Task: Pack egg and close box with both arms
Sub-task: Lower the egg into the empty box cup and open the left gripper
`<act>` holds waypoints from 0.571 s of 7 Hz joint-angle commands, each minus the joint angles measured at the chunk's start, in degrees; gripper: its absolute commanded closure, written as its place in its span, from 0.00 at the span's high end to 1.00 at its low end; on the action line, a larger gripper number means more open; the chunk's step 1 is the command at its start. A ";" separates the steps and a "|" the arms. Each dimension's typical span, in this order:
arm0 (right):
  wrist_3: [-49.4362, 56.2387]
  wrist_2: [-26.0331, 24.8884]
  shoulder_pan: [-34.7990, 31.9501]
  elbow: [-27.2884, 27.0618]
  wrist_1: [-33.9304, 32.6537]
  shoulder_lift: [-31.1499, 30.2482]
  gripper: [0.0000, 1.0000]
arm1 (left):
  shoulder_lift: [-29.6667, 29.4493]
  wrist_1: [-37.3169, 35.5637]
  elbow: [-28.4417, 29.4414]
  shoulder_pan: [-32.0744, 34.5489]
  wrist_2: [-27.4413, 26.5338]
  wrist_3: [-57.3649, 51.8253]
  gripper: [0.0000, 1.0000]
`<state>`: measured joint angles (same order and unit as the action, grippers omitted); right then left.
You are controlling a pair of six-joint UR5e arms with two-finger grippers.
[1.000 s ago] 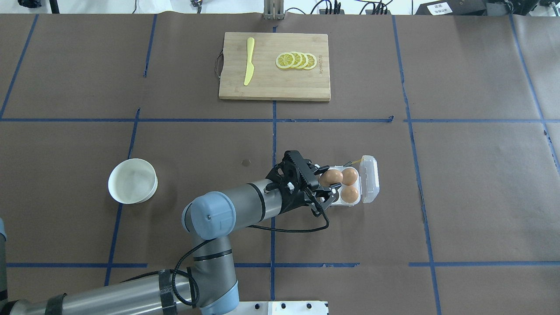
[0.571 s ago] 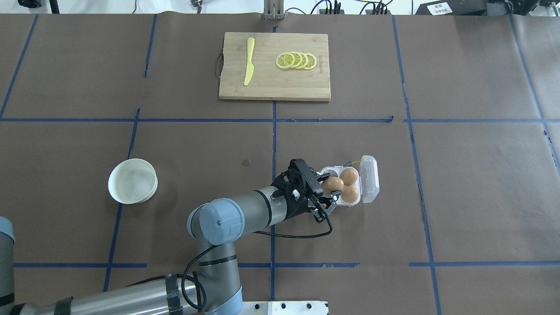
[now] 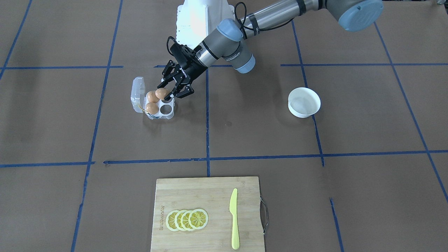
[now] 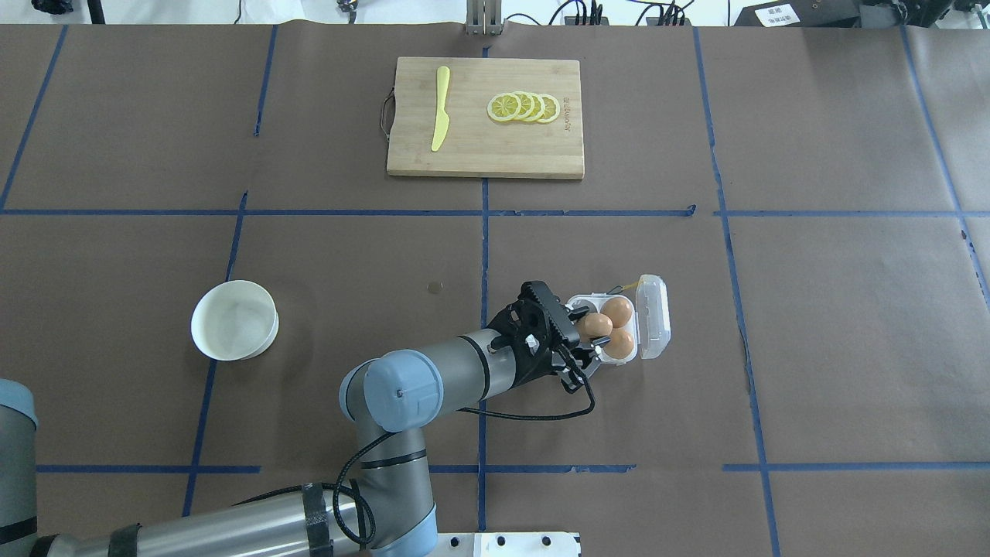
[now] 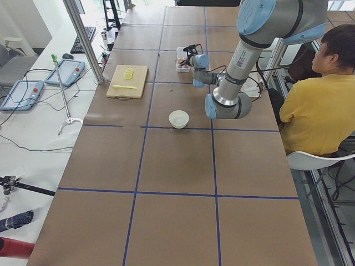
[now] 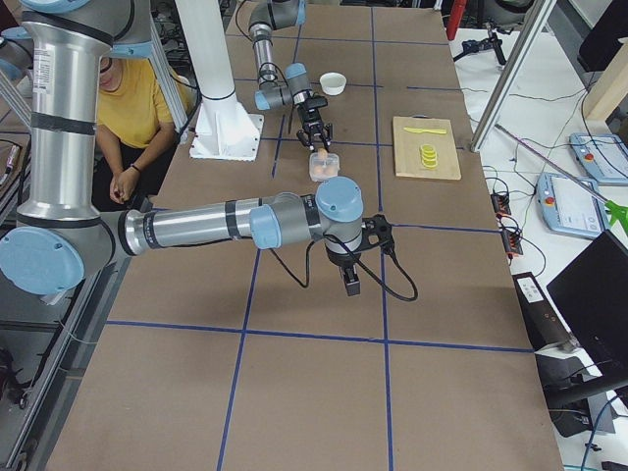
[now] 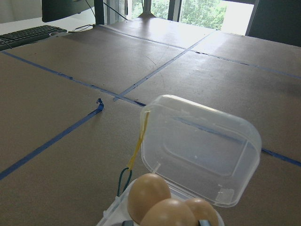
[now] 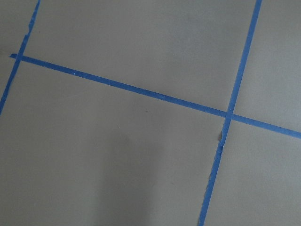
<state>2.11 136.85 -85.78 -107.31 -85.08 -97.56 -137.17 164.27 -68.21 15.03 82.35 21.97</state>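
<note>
The left gripper [image 4: 585, 336] has its fingers closed around the egg [image 4: 598, 324] and holds it over the open box [image 4: 585, 301], on the side away from the lid [image 4: 654, 316]. Compared with a second ago, the arm has pushed forward and the egg has moved closer to the two other eggs [image 4: 617, 311] in the cells next to the lid. It also looks a little smaller from above, so I think it has come down. It is not clear to me if it already touches a cell. For the task, I judge that the placing is almost done but the egg is not yet released, and the lid stands open. The right gripper [image 6: 350, 279] hangs over the bare table [image 6: 324, 373], well apart from the box. I cannot tell whether it is open.
</note>
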 commanded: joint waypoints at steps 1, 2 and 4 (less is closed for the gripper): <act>0.00 0.00 0.00 0.00 0.00 0.00 1.00 | -0.20 0.00 0.36 0.00 0.09 0.00 0.29; 0.00 0.00 0.00 0.00 0.00 0.00 1.00 | -0.20 0.00 0.36 0.00 0.09 0.00 0.43; 0.00 0.00 -0.09 0.00 0.00 -0.08 1.00 | -0.20 0.00 0.36 -0.09 0.09 0.00 0.50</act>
<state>2.11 136.84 -85.81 -107.31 -85.08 -97.61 -137.37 164.27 -67.86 14.97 82.44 21.97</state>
